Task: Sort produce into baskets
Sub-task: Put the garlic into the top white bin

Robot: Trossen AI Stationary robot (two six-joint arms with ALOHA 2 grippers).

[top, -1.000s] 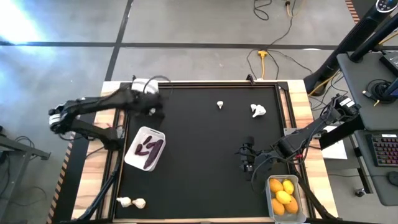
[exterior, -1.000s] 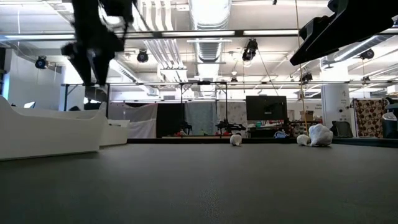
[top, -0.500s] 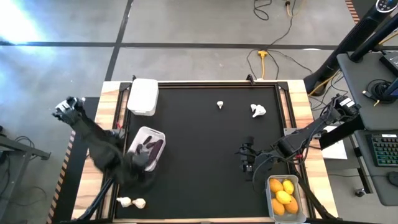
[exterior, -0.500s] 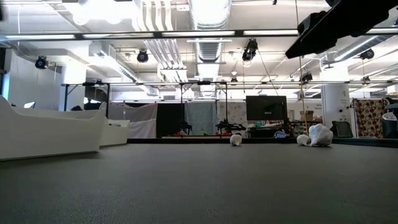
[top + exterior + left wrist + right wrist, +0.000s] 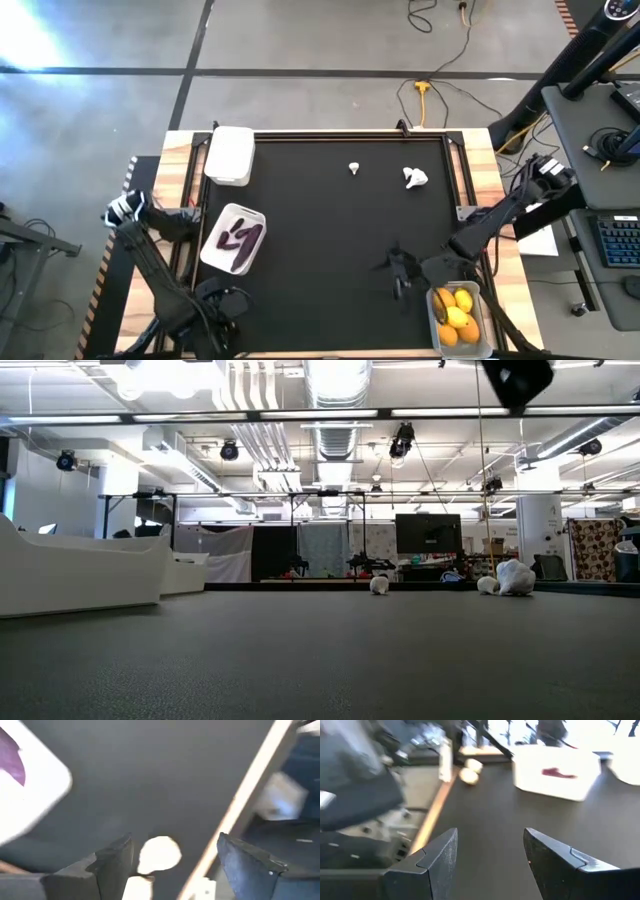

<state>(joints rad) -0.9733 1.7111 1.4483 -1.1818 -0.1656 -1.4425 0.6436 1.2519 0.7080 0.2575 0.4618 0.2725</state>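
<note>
My left gripper (image 5: 175, 840) hangs open, pointing down, over the table's near left corner (image 5: 215, 312). Two white garlic bulbs lie under it, one (image 5: 159, 854) between the fingers and untouched. In the high view the arm hides both. My right gripper (image 5: 398, 272) stands open and empty above the mat (image 5: 490, 835), beside the clear basket (image 5: 437, 322) of yellow fruits (image 5: 455, 315). A white basket (image 5: 216, 252) holds dark purple eggplants (image 5: 238, 238). Another white basket (image 5: 230, 155) sits at the far left. Two more garlic pieces (image 5: 354, 168) (image 5: 415, 177) lie on the mat at the far side.
The black mat (image 5: 320, 230) is bare in its middle. A wooden frame edge (image 5: 240, 805) runs close beside the left gripper. In the low view the far garlic pieces (image 5: 379, 584) (image 5: 515, 577) and a white basket (image 5: 80, 575) show; part of an arm (image 5: 515, 375) hangs at the top.
My left gripper has swung from the far-left white basket toward the table's near edge, past the eggplant basket, rolling as it went, and now hangs over the two garlic bulbs at the near left corner. My right gripper has shifted slightly toward the near edge.
</note>
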